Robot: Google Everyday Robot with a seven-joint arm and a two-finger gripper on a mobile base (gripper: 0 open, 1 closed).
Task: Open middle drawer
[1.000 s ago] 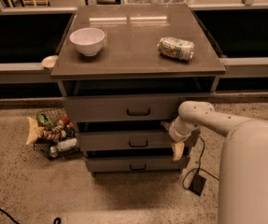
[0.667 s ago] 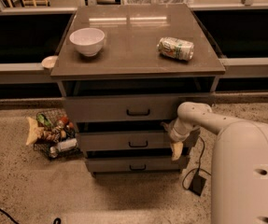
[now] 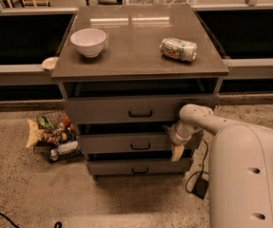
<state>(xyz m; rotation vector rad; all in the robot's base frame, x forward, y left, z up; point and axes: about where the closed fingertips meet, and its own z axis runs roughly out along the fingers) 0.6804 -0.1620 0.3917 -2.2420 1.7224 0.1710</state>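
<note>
The middle drawer (image 3: 121, 143) is a grey-brown flat front with a small black bar handle (image 3: 140, 147), set between a taller top drawer (image 3: 121, 109) and a shorter bottom drawer (image 3: 126, 166). It is shut, with a dark gap above it. My gripper (image 3: 173, 141) is at the drawer's right end, to the right of the handle, with a yellowish fingertip (image 3: 177, 152) pointing down over the front's right edge. My white arm (image 3: 240, 156) reaches in from the lower right.
On the cabinet top (image 3: 136, 56) stand a white bowl (image 3: 88, 42) and a lying can (image 3: 178, 49). A wire basket of snacks and bottles (image 3: 50, 137) sits on the floor at left. A black cable and adapter (image 3: 200, 186) lie at the cabinet's right foot.
The arm has shifted slightly closer and fills more of the lower right. The gripper stays at the middle drawer's right end; the drawers look unchanged.
</note>
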